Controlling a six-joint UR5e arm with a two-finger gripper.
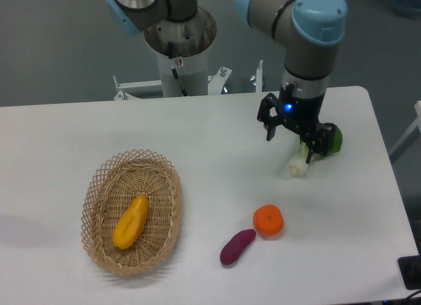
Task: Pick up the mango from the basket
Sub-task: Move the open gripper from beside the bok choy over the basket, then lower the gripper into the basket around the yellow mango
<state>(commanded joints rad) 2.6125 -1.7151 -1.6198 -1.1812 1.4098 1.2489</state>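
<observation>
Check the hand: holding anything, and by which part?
Holding nothing. The hand is over a green-and-white vegetable, open. The mango lies untouched.

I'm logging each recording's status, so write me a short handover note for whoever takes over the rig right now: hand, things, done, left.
Hand: over the right side of the table, right by a green and white vegetable; it is open and empty.
Mango: lying inside the basket, on the left of the table, far from the hand.
Also on the table, outside the basket: tangerine and purple sweet potato, side by side.
Done: nothing of the pick, mango untouched.
Left: bring the hand across to the basket, grasp the mango, lift it out.
</observation>
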